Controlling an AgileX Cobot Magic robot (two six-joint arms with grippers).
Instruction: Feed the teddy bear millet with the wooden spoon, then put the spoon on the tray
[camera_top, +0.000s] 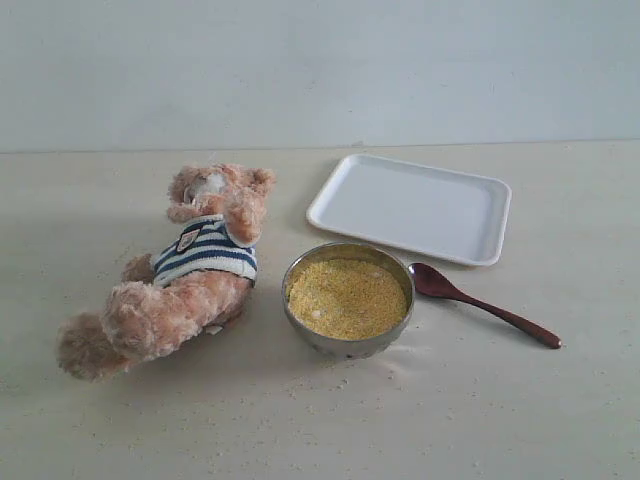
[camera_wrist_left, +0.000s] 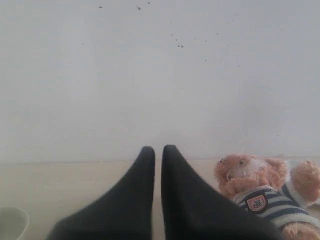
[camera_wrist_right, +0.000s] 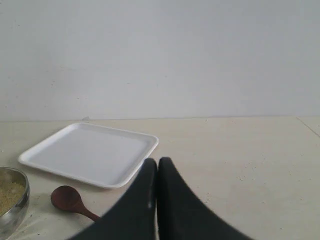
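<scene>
The left tool (camera_wrist_left: 158, 149) is hanging clenched and empty near the teddy bear (camera_wrist_left: 260, 192) (lying down beside the steel bowl (camera_top: 345, 347) of millet (camera_top: 346, 297)). The right tool (camera_wrist_right: 157, 161), likewise clenched, is hovering near the wooden spoon (camera_wrist_right: 66, 198), resting on the counter (camera_top: 480, 410) just beside the tray (camera_top: 410, 205).

This looks like a lab-style test bench: a plain pale beige tabletop (camera_top: 520, 420) meets a blank whitish wall (camera_top: 320, 70), and a fluffy light-brown plush teddy bear (camera_top: 205, 250) lies staged beside a round steel bowl (camera_top: 345, 347) of fine yellow millet (camera_top: 347, 297).
</scene>
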